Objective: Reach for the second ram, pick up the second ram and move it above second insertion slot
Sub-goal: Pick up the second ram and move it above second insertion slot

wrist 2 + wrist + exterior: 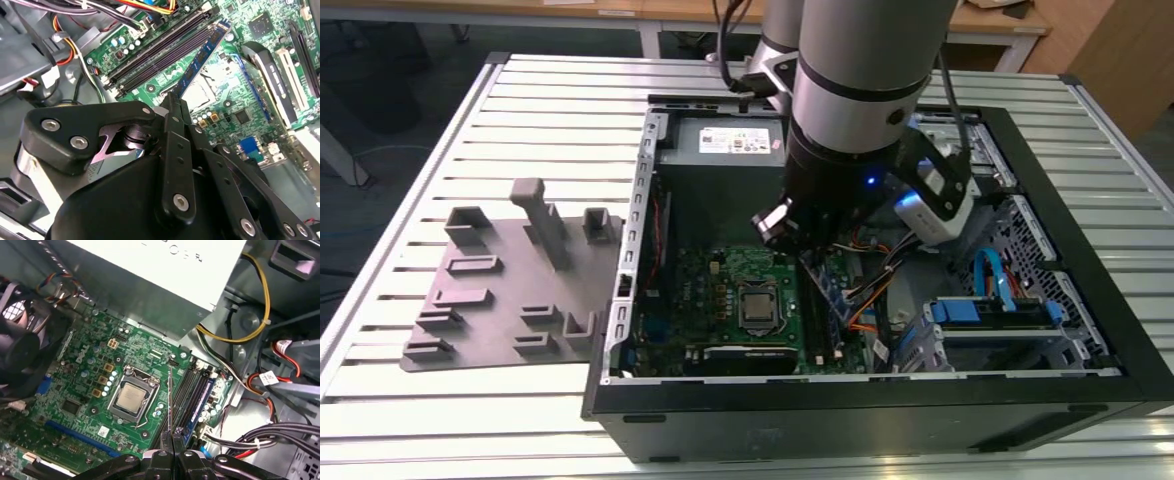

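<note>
My gripper is shut on the second ram, a thin blue-green stick that juts out from the fingertips over the motherboard. In the first wrist view the second ram shows edge-on, held by the gripper just on the CPU side of the long dark memory slots. The slots run parallel to the stick, and it hangs above the board without touching them. In the exterior view the gripper is low inside the open computer case with the stick below it.
The CPU socket lies beside the slots. A power supply fills the case's far end. Orange and black cables and a blue drive cage crowd the exterior view's right. A fan sits nearby. A grey fixture rests on the table.
</note>
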Controlling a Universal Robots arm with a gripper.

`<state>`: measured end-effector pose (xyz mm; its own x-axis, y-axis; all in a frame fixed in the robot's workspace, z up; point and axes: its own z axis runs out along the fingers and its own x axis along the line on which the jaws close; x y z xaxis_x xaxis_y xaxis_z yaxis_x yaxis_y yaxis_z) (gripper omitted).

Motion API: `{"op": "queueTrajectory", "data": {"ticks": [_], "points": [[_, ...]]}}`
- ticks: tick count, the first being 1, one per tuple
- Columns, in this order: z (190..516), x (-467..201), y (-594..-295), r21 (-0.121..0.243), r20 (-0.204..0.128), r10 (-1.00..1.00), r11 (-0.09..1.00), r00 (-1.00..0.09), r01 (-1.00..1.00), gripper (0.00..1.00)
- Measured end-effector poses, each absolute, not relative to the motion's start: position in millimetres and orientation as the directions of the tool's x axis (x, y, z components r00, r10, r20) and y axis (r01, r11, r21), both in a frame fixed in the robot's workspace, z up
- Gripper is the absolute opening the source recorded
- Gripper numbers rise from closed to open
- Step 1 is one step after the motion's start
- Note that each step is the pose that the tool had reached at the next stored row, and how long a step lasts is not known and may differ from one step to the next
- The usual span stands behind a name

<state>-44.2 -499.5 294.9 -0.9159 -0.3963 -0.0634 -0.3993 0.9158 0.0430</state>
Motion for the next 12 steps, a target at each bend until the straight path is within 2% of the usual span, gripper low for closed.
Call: {"op": "queueTrajectory", "data": {"ticks": [12], "points": [[294.8, -44.2, -499.5, 0.042, -0.063, -0.282, 0.958, -0.957, -0.285, 0.09]]}}
